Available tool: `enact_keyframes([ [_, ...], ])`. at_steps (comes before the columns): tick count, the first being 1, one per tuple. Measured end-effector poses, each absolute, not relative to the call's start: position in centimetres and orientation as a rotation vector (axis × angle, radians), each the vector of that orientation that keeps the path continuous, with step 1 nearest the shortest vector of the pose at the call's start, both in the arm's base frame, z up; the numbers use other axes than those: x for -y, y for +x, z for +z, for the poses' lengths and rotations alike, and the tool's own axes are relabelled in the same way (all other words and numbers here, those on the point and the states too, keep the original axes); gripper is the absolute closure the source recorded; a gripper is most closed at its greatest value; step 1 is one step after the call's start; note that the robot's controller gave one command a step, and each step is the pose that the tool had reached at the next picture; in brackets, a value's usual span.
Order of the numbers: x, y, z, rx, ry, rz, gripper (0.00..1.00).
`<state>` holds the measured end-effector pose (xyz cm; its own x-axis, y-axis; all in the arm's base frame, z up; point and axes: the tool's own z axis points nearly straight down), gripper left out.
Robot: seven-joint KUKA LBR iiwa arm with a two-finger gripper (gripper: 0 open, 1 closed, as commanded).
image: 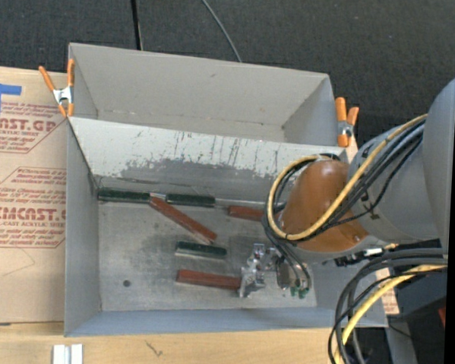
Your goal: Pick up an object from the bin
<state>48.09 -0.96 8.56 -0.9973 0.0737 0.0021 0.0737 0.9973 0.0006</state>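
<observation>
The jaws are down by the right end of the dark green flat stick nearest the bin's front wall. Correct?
No: the camera view shows that stick is red-brown. The jaws are down by the right end of the red-brown flat stick nearest the grey metal bin's front wall.

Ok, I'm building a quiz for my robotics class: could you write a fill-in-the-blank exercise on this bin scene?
1. The gripper is at the view's ____ end of the front brown stick.
2. Just behind that stick lies a short stick coloured ____.
3. The long green sticks lie along the ____ wall of the bin.

Missing words: right; green; back.
</observation>
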Motion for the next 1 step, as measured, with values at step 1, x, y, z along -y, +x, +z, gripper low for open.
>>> enact_keyframes([
  [1,1.35,48.61,23.14,3.143,-0.068,-0.001,1.0],
])
